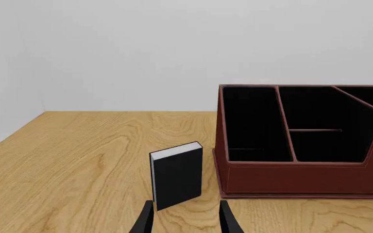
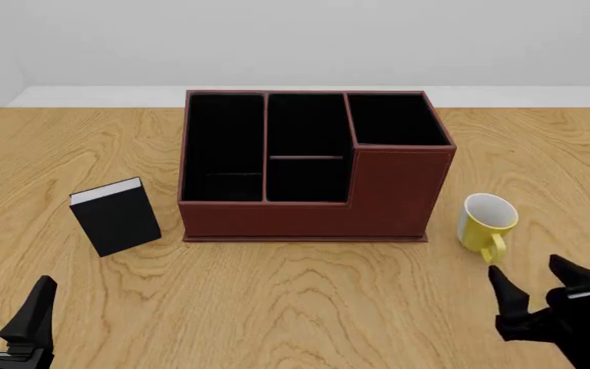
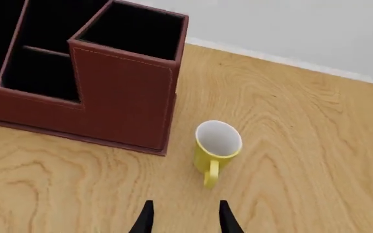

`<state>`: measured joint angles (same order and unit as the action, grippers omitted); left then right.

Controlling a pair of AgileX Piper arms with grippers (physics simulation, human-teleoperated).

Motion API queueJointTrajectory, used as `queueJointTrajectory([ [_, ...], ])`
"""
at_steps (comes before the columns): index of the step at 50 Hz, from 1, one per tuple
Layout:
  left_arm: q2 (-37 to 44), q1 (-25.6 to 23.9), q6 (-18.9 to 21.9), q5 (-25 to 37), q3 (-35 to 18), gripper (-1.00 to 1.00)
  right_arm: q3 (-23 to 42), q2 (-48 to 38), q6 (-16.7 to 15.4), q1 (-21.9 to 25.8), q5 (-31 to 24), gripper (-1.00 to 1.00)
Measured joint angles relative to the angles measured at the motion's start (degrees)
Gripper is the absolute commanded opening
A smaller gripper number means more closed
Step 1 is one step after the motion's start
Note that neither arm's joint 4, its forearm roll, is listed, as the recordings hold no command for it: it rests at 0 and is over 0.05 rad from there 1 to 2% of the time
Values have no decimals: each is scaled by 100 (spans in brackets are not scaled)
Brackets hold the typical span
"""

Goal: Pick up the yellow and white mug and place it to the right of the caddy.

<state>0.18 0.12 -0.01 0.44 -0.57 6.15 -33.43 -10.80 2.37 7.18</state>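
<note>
The left gripper (image 2: 3,309) was seen low at the near left edge of the front view, its dark fingers (image 1: 146,219) spread apart and nothing held between them. The right gripper (image 2: 536,283) was positioned at the near right, tilted forward, its jaws likewise parted and empty.

Small black book (image 2: 117,217) with white page edges, standing upright and slightly turned, on a light wood-grain surface (image 2: 306,300), plain pale grey wall (image 2: 306,38) behind the far edge
</note>
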Motion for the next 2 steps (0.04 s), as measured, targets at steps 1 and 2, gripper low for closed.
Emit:
queueJointTrajectory([
  [1, 0, 0, 0, 0, 0, 100, 50, 166, -5, 28, -182, 100],
  [2, 0, 0, 0, 0, 0, 100, 105, 330, -12, 57, -365, 100],
])
